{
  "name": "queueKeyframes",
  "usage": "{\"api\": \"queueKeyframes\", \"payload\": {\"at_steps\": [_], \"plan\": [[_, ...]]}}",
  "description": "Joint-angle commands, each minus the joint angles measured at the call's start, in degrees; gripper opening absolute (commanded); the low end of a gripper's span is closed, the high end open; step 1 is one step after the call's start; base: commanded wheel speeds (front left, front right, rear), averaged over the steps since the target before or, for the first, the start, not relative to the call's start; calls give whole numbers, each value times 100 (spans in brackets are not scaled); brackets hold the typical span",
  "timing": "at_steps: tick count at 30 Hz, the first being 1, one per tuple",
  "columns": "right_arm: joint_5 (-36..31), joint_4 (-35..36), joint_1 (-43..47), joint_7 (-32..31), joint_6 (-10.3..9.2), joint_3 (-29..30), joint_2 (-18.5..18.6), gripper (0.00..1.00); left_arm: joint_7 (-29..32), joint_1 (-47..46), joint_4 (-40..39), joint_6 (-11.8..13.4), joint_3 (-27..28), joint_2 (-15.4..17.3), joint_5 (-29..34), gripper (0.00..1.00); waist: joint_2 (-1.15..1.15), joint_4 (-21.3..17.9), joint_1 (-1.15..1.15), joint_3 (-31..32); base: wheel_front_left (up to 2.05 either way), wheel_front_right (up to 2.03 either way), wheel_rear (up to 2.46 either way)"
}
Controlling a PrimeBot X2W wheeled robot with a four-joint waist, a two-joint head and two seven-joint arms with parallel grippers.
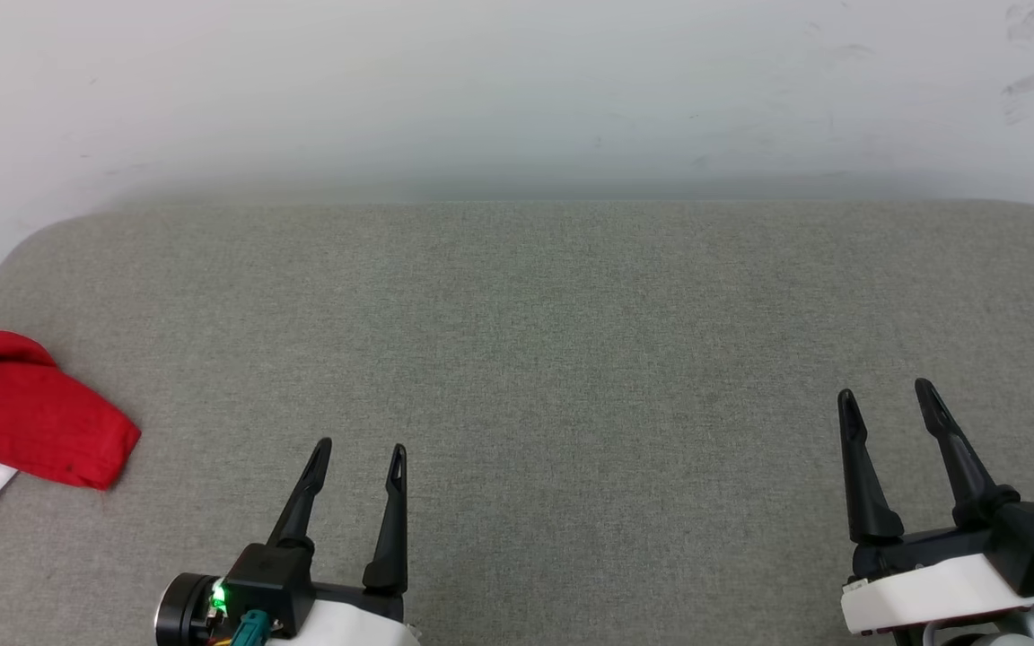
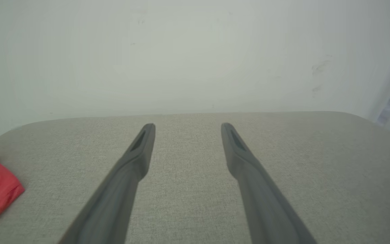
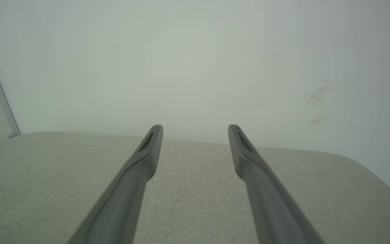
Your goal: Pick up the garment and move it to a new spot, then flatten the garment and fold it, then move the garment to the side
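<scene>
Nearest, the left tool (image 1: 361, 445) and the right tool (image 1: 883, 389) each held two long, tapering dark fingers spread apart, gripping nothing. The garment (image 1: 32, 413), crumpled soft red fabric with a white striped sleeve, lay at the left edge of the desk (image 1: 517, 314), round-cornered and covered in woven grey cloth. Beyond rose a scuffed white wall (image 1: 517, 90).

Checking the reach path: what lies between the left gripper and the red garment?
Only bare grey fabric surface lies between the left gripper and the garment, which are apart; the head view shows it.
</scene>
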State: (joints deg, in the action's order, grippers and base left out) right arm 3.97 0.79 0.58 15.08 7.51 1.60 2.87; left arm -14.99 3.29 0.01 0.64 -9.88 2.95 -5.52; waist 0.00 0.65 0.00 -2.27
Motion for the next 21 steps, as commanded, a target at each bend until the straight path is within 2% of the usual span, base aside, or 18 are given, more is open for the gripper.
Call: {"api": "queueKeyframes", "payload": {"at_steps": [1,14,21], "plan": [[5,5,24,14,-4,-13,1,100,-29,33,31,-22,5,-6,-72,100,0,3,0,-3,0,0,0],[46,-57,100,13,-4,-53,-1,100,-24,-57,153,-70,54,-6,-375,100,0,225,0,-3,0,0,0],[-56,-121,160,13,-4,-185,0,100,-24,-50,192,-87,181,-6,-449,100,0,673,0,24,0,0,0]]}}
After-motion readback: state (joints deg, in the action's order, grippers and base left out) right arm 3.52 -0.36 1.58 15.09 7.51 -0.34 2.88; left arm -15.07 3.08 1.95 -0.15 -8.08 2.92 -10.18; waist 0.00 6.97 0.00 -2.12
